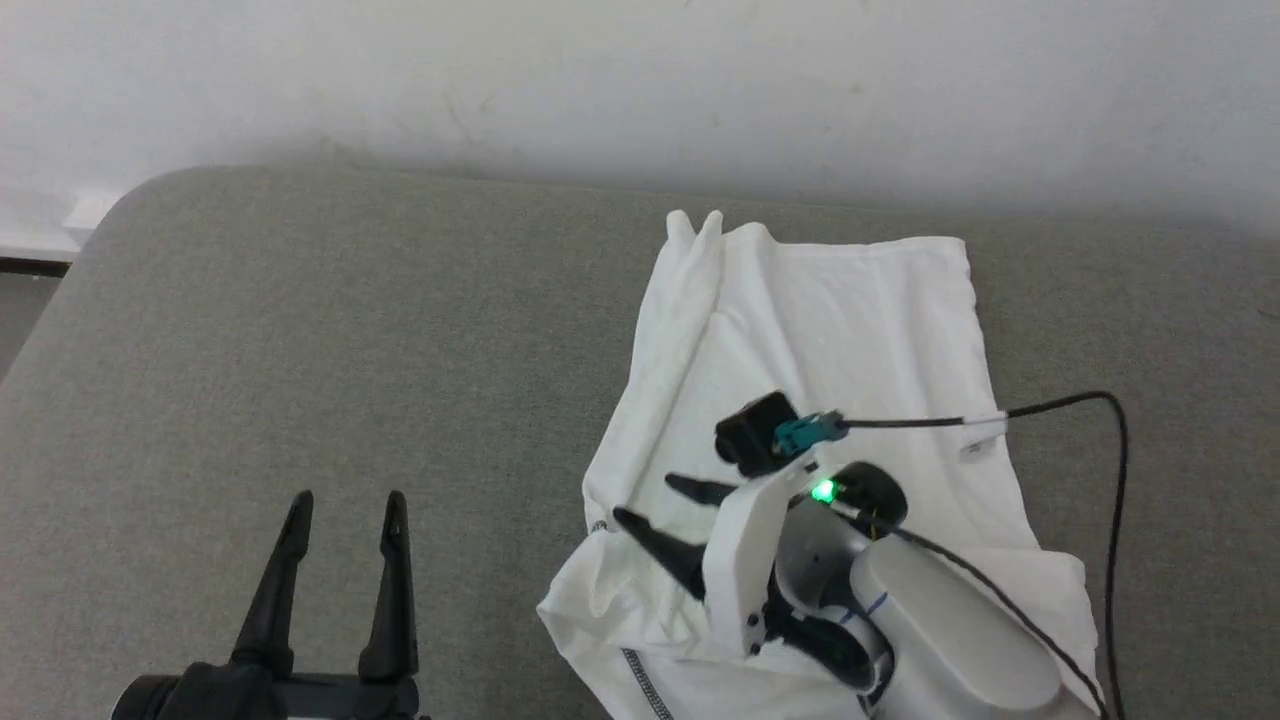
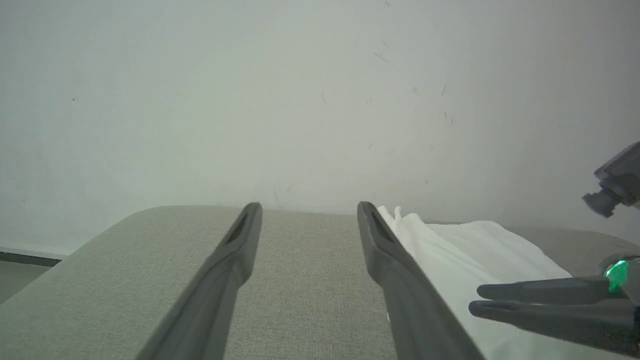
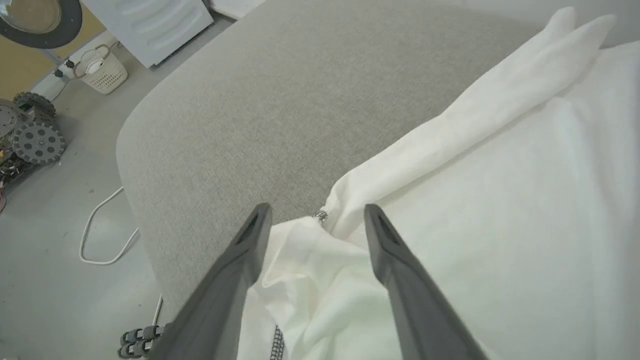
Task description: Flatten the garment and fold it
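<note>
**Head view:** One white garment (image 1: 830, 320) lies on the right half of the grey upholstered surface (image 1: 300, 330). Its long axis runs from the near edge toward the wall (image 1: 600, 80), leaning a little right to left. A folded sleeve lies along its left edge, with two tips pointing at the wall. The garment's far edge lies close to the surface's back edge, and a wide bare stretch is open to its left. The left gripper (image 1: 348, 510) hovers over that bare stretch with its jaws spread. The right gripper (image 1: 645, 500) is over the garment's near left part with its jaws apart, pinching nothing. One black cable (image 1: 1115, 500) loops off to the right.

**Left wrist view:** The left gripper (image 2: 310, 207) has its jaws spread, the garment (image 2: 475, 250) lies beside it, and the right gripper (image 2: 477, 300) points in from the right.

**Right wrist view:** The right gripper (image 3: 318, 210) has spread jaws straddling rumpled cloth at the garment's (image 3: 500, 200) edge. Beyond the surface's rounded corner, the floor (image 3: 50, 280) holds one basket (image 3: 105, 75).
</note>
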